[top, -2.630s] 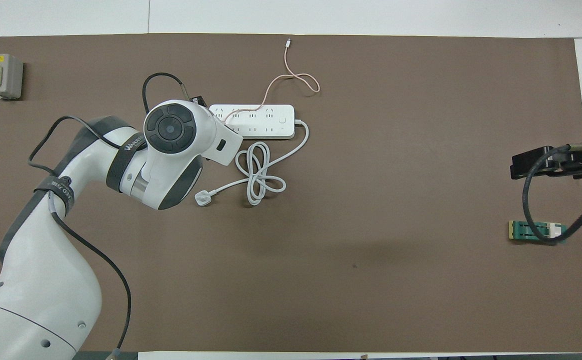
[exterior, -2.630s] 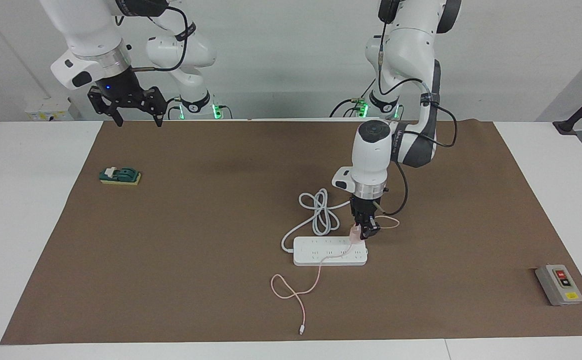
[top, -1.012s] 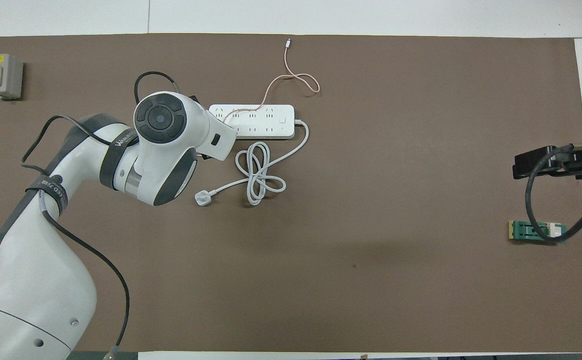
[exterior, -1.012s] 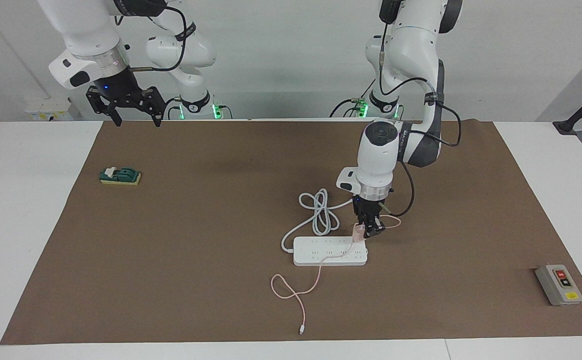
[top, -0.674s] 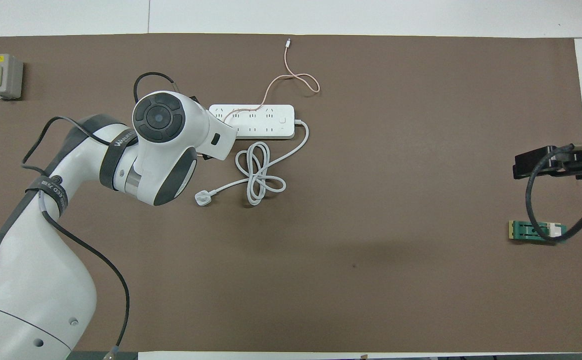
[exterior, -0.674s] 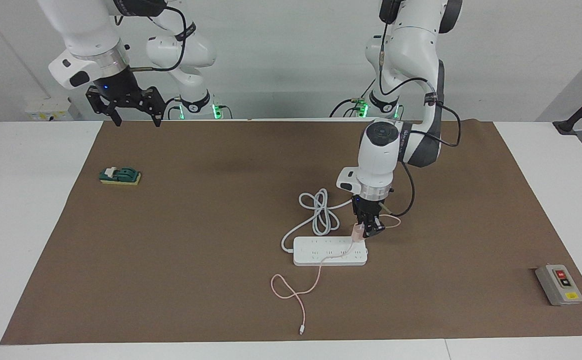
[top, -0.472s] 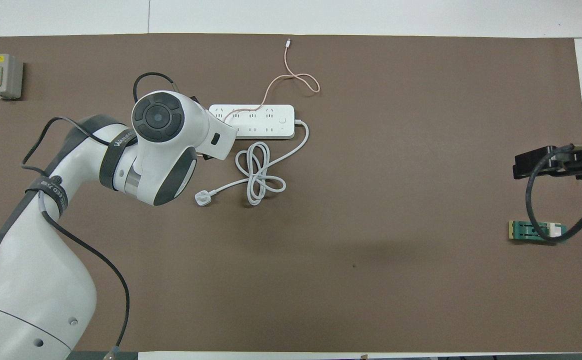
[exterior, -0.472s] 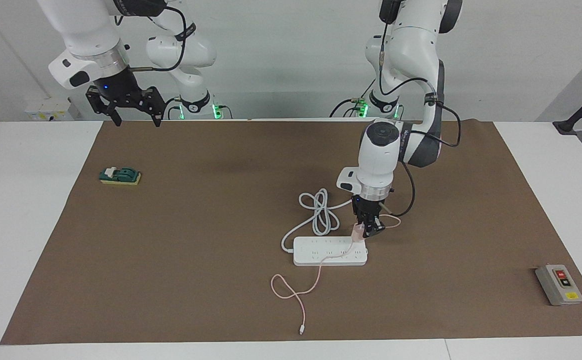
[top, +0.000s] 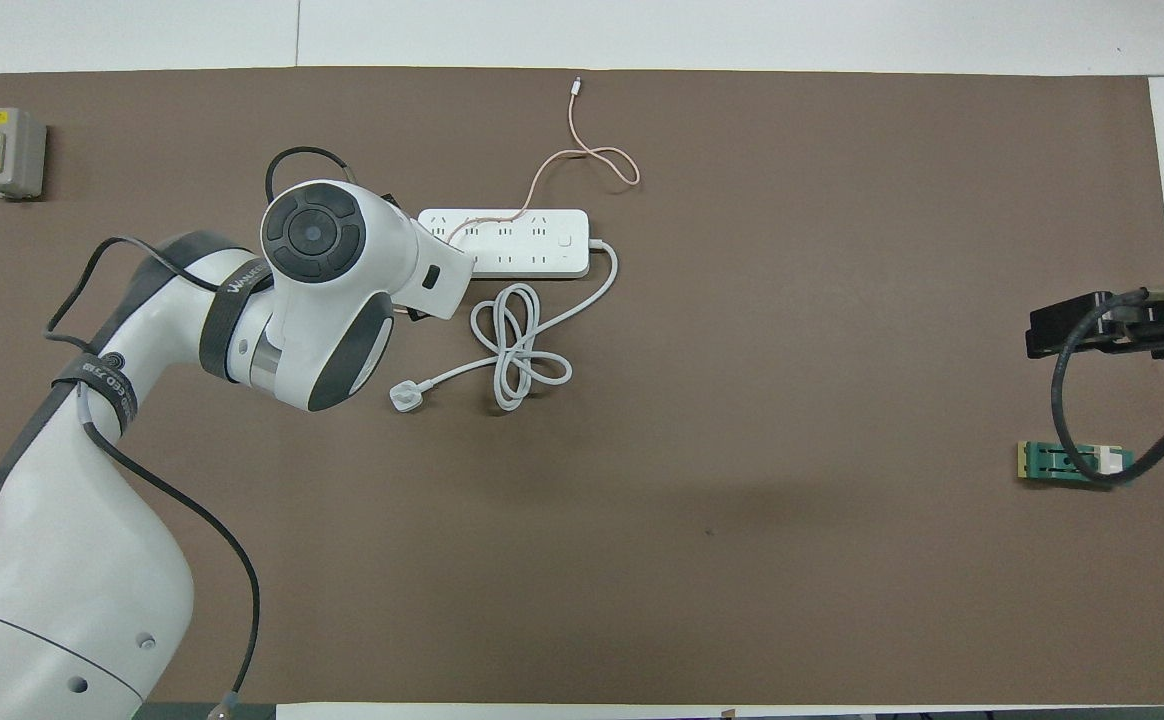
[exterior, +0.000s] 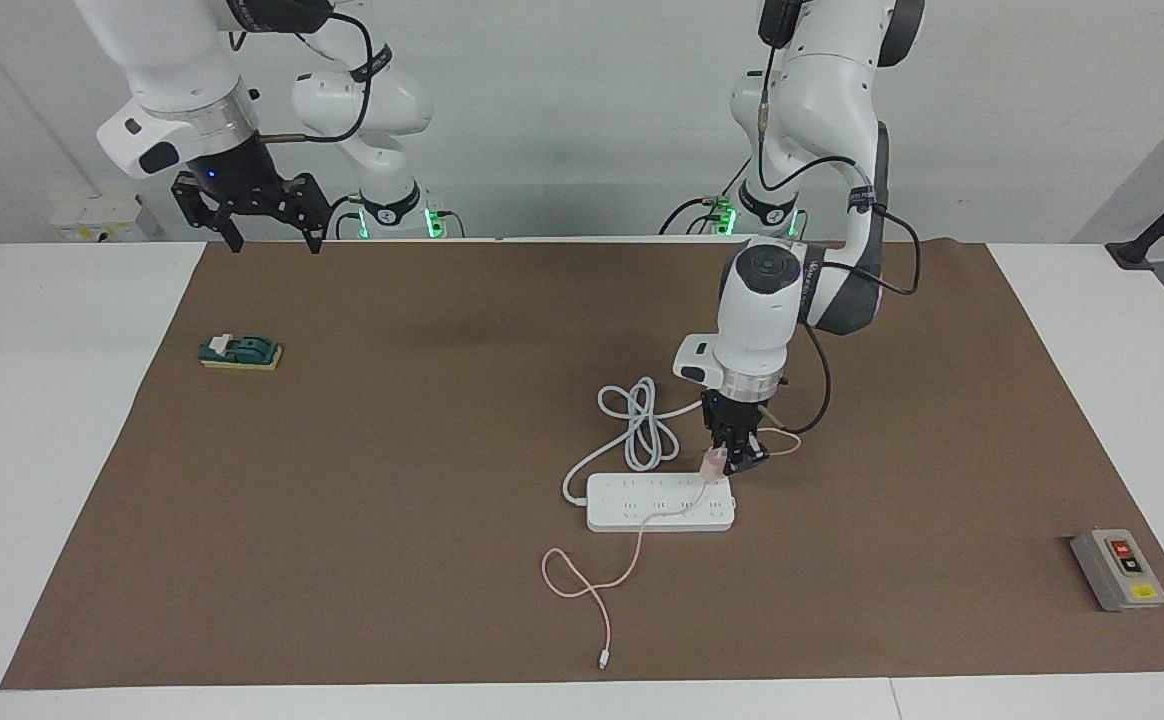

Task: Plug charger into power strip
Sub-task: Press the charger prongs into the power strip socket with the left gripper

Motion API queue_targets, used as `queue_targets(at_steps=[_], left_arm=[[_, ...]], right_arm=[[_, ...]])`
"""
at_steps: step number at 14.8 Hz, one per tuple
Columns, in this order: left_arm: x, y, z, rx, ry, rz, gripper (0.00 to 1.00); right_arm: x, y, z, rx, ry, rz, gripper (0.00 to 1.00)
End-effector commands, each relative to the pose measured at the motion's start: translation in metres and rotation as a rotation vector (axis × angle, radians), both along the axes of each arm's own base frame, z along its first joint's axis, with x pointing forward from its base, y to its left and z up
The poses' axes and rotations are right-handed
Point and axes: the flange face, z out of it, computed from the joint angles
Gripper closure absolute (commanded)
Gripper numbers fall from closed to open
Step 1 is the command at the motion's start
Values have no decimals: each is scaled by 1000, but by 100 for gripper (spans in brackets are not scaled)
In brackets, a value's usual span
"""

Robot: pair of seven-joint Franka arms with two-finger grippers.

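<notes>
One charger (exterior: 713, 466) pinched by left claw (exterior: 730, 462) | one power strip (exterior: 659, 503) | right claw (exterior: 264, 238) spread, waiting

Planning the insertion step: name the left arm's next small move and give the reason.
Probably ease straight down. The left gripper is shut on the charger, at the power strip's end toward the left arm; whether the prongs are seated cannot be seen.
</notes>
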Motion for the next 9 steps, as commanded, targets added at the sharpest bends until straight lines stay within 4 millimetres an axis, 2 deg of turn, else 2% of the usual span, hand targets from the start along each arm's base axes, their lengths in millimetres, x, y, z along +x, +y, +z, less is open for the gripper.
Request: queue_targets(at_steps=[1, 7, 9], left_arm=[[-2, 1, 1, -6, 22, -8, 100], [0, 3, -8, 29, 33, -25, 100], [1, 3, -21, 57, 54, -37, 100]], right_arm=[[-7, -2, 1, -9, -6, -1, 0], [-6, -1, 2, -9, -8, -1, 0], [-7, -3, 1, -9, -6, -3, 0]])
